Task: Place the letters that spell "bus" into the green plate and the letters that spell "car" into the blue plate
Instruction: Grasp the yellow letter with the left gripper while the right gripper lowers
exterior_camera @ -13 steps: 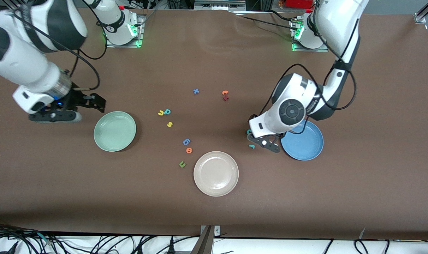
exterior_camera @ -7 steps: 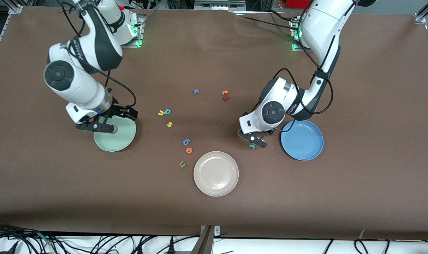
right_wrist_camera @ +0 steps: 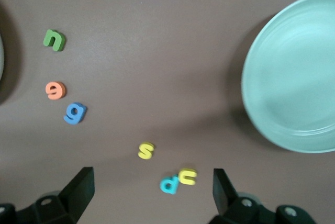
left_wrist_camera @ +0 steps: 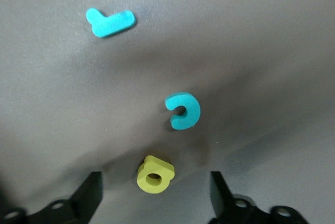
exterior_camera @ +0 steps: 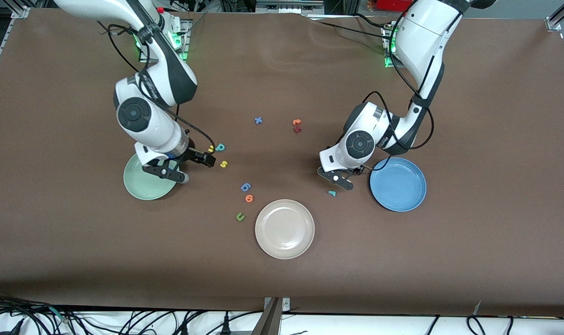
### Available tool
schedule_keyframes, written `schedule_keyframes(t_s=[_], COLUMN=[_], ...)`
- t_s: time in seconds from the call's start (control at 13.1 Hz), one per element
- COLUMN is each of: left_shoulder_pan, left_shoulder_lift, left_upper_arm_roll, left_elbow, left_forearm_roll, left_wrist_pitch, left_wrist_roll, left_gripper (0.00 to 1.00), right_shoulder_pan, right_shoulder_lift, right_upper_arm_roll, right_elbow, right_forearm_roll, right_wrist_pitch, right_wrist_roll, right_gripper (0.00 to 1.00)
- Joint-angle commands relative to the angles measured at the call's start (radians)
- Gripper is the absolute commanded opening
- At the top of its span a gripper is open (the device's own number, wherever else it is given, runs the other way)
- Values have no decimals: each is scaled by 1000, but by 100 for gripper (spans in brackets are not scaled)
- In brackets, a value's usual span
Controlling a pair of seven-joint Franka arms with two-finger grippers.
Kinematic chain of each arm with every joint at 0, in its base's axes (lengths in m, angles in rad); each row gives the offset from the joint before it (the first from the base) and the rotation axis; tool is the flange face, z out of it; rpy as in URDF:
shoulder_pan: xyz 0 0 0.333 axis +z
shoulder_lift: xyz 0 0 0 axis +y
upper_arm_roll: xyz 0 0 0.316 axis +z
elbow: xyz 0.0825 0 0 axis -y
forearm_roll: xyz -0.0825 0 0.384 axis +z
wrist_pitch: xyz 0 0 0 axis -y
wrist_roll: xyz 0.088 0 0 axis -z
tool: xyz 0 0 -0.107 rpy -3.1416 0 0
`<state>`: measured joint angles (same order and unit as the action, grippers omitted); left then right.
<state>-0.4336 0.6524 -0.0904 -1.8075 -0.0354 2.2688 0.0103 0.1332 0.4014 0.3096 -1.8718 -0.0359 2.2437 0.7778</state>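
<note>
Your right pincer (exterior_camera: 206, 159) swung in from the desk's edge, spread wide over the u (exterior_camera: 211, 149), p (exterior_camera: 220, 147) and s (exterior_camera: 224, 164) beside the green plate (exterior_camera: 144, 188). Left pincer (exterior_camera: 339, 179) hung unclenched above the yellow a (left_wrist_camera: 155, 174); center it before squeezing.

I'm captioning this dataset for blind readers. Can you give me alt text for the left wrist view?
The left tool, fingers spread, hangs just over a yellow foam letter a on the brown table. A teal c and a teal r lie on the table past it.
</note>
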Motion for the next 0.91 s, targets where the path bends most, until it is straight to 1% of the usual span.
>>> schedule_keyframes(t_s=[0.0, 0.08, 0.23, 0.3, 0.46, 0.61, 0.68, 0.76, 0.84], left_shoulder_pan=[-10, -10, -10, -10, -5, -2, 1, 6, 18], left_shoulder_lift=[-11, -11, -11, -14, -23, -46, -75, -108, -135], left_upper_arm_roll=[8, 8, 8, 8, 8, 8, 8, 9, 12], left_elbow=[-23, -23, -21, -20, -16, -7, -7, -7, -1], left_forearm_roll=[23, 23, 23, 23, 23, 23, 23, 23, 23], left_wrist_pitch=[17, 17, 17, 14, 3, -40, -66, -102, -153], left_wrist_roll=[14, 14, 14, 14, 14, 14, 13, 13, 20], left_gripper=[65, 55, 27, 18, 14, 15, 16, 16, 16], right_shoulder_pan=[16, 16, 19, 38, 56, 65, 71, 71, 75], right_shoulder_lift=[56, 68, 102, 117, 131, 146, 152, 158, 166], right_upper_arm_roll=[2, -1, 0, -1, -4, -4, -4, -7, -15], right_elbow=[-15, -35, -43, -43, -43, -41, -40, -38, -38], right_forearm_roll=[-2, -1, -4, 1, 5, 4, 5, 5, 5], right_wrist_pitch=[74, 98, 123, 131, 154, 181, 185, 185, 185], right_wrist_roll=[136, 180, 215, 219, 238, 270, 281, 284, 285], right_gripper=[100, 100, 100, 99, 99, 99, 98, 95, 95])
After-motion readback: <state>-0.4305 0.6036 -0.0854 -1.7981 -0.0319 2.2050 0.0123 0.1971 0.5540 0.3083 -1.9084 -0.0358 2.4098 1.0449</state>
